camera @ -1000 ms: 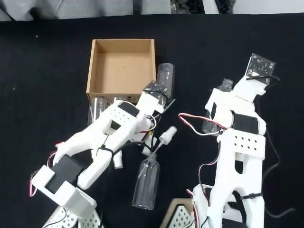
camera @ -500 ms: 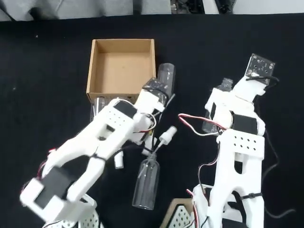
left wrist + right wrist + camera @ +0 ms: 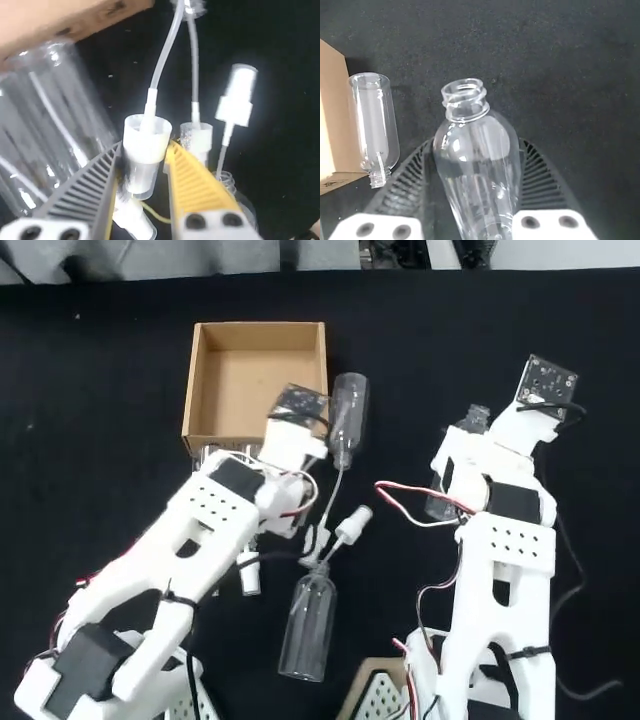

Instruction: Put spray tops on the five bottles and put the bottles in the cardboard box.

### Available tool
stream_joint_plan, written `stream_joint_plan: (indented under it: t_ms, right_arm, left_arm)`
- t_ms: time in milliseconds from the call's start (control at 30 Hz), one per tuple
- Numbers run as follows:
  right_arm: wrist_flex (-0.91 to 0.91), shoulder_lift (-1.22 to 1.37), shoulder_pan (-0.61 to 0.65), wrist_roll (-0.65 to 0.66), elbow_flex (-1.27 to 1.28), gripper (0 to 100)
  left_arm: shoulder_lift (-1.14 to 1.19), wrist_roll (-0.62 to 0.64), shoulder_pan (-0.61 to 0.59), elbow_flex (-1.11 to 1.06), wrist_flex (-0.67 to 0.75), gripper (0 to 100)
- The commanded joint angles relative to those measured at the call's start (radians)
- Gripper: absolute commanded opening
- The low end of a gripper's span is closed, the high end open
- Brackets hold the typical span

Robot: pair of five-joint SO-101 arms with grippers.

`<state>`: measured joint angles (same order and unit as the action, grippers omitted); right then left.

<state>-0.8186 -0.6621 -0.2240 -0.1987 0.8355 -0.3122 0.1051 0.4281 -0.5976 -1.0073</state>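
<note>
My left gripper (image 3: 143, 147) is shut on a white spray top (image 3: 145, 135) whose thin tube runs up toward the cardboard box (image 3: 258, 330). In the high view this gripper (image 3: 308, 537) sits just in front of the box's right corner. Beside it lie a second cap (image 3: 196, 137) and a spray top (image 3: 352, 523) with its tube at the neck of a lying bottle (image 3: 305, 625). My right gripper (image 3: 475, 165) is shut on a clear bottle (image 3: 475, 145) with a bare, uncapped neck (image 3: 470, 425), held right of the box. An uncapped bottle (image 3: 347, 410) lies against the box's right wall.
Clear bottles (image 3: 45, 115) lie against the box's front wall, partly under my left arm. A loose white cap (image 3: 250, 580) rests near that arm. The black table has free room on its far left and far right. A base plate (image 3: 375, 690) sits at the front edge.
My left arm has risen and tilted with the spray top, so the tube now shows beside the bottle at the box. The right arm and its bottle have not moved.
</note>
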Motion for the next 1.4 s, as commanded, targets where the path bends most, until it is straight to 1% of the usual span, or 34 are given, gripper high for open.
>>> stream_joint_plan:
  t_ms: [0,133,267,433,633,800,933,1067,1167,1267,1367]
  right_arm:
    - [0.026,-0.042,-0.017,-0.003,-0.008,8.1]
    - [0.026,-0.042,-0.017,-0.003,-0.008,8.1]
    - [0.026,-0.042,-0.017,-0.003,-0.008,8.1]
    - [0.026,-0.039,-0.017,-0.003,-0.008,8.1]
    - [0.026,-0.038,-0.017,-0.003,-0.008,8.1]
    - [0.026,-0.038,-0.017,-0.002,-0.008,8.1]
    - [0.026,-0.038,-0.017,-0.002,-0.008,8.1]
    - [0.026,-0.038,-0.017,-0.002,-0.008,8.1]
    - [0.026,-0.038,-0.017,-0.002,-0.007,8.1]
    - [0.026,-0.038,-0.017,-0.002,-0.007,8.1]
    - [0.026,-0.038,-0.017,-0.002,-0.007,8.1]
  left_arm:
    - [-0.051,0.081,-0.041,0.076,-0.051,3]
    - [-0.051,0.21,-0.082,0.168,-0.169,3]
    - [-0.051,0.311,-0.14,0.228,-0.242,3]
    - [-0.051,0.393,-0.217,0.257,-0.253,3]
    - [-0.051,0.526,-0.328,0.259,-0.252,3]
    - [-0.048,0.6,-0.432,0.249,-0.203,3]
    - [-0.041,0.664,-0.506,0.249,-0.203,3]
    - [-0.04,0.698,-0.572,0.249,-0.201,3]
    - [-0.038,0.766,-0.611,0.245,-0.195,3]
    - [-0.04,0.867,-0.647,0.183,-0.109,3]
    - [-0.04,1.039,-0.693,0.079,0.061,3]
